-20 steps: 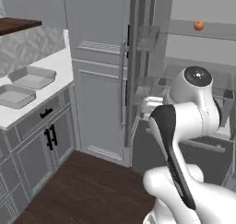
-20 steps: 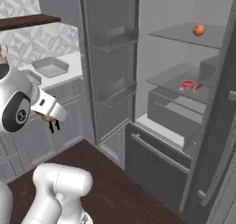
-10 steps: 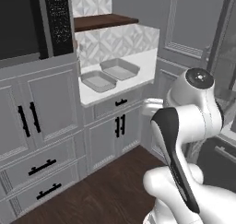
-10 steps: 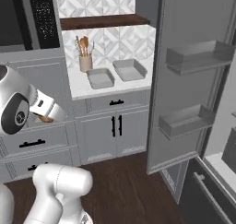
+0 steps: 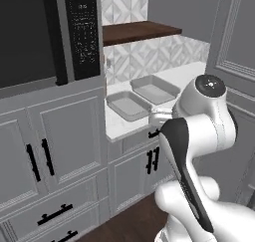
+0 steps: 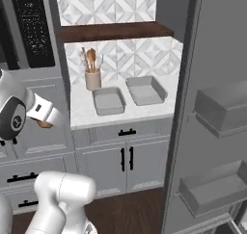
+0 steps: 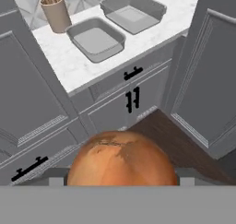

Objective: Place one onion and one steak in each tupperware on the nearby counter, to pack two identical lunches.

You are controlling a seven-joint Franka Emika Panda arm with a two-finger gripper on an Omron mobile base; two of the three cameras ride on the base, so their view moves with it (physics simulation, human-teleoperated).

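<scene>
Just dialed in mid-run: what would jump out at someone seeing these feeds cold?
First, the big orange-brown onion at the bottom of the hand view, sitting in the gripper. Next, the two empty grey tupperware side by side on the white marble counter, beside a utensil holder with wooden spoons under the dark wooden shelf.

Base views flank the arm from behind; hand view looks down nearer; all share the counter (image 5: 185, 76) (image 6: 120, 113) (image 7: 73, 64) and two tupperwares.
</scene>
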